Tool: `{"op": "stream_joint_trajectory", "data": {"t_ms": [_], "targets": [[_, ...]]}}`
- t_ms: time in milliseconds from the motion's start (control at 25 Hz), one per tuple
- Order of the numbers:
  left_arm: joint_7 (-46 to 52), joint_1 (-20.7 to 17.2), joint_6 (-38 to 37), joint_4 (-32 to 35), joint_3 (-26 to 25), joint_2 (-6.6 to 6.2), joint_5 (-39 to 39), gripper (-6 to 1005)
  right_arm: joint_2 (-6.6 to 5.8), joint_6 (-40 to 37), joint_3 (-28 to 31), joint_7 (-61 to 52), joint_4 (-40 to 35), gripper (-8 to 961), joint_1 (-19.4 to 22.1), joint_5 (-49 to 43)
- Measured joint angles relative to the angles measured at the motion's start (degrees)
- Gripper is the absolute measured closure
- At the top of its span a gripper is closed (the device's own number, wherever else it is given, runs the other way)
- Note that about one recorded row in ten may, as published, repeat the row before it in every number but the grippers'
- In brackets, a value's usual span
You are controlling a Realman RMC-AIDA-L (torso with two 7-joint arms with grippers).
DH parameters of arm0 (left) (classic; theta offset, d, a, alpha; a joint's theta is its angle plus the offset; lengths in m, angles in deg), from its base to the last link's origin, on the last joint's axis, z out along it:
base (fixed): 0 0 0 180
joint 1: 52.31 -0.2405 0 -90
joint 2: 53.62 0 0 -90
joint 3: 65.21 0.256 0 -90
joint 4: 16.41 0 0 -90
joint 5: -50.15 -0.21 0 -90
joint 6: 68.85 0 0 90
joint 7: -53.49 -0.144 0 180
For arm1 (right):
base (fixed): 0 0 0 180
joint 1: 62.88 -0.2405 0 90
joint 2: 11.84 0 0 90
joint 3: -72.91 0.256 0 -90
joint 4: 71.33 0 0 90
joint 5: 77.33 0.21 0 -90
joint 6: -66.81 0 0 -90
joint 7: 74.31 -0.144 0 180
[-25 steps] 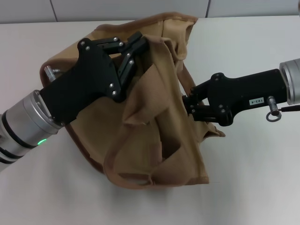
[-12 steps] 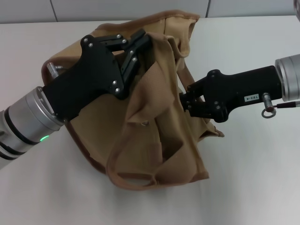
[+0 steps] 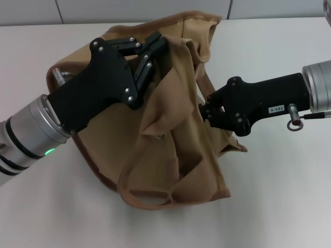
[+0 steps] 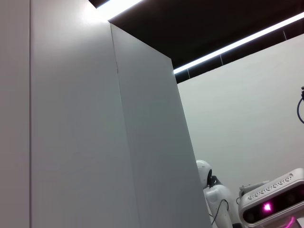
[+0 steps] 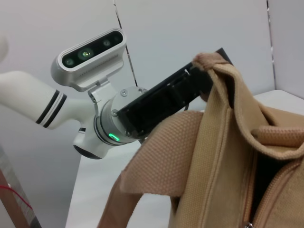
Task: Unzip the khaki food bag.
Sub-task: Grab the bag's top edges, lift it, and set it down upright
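Unzipping goes best with the fabric kept taut. The khaki food bag (image 3: 170,119) sits mid-frame in the head view on the white table (image 3: 279,196). The left gripper (image 3: 153,47), upper left of centre, is clamped on the bag's top edge. The right gripper (image 3: 206,111), right of centre, appears pinched on something at the bag's side, likely the zipper pull, which is hidden. Pull steadily along the zipper line while the left anchors.
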Motion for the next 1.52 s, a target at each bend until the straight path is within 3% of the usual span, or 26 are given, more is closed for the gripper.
{"op": "stream_joint_trajectory", "data": {"t_ms": [560,1000,1520], "targets": [[0.01,-1.3,-0.63,-0.08,-2.27,-0.05,2.38,969,-0.65,-1.67,0.18,0.04,-0.62,920,2.33,-2.93],[0.5,-1.98,-0.29,-0.23,-2.26,-0.01,5.63,969,-3.19,-6.19,-0.07,-0.05,-0.52,895,6.17,-5.16],[0.57,-1.88,-0.11,-0.24,-2.34,-0.01,5.83,968,-3.22,-6.55,0.25,0.08,-0.45,866,7.18,-6.83]]}}
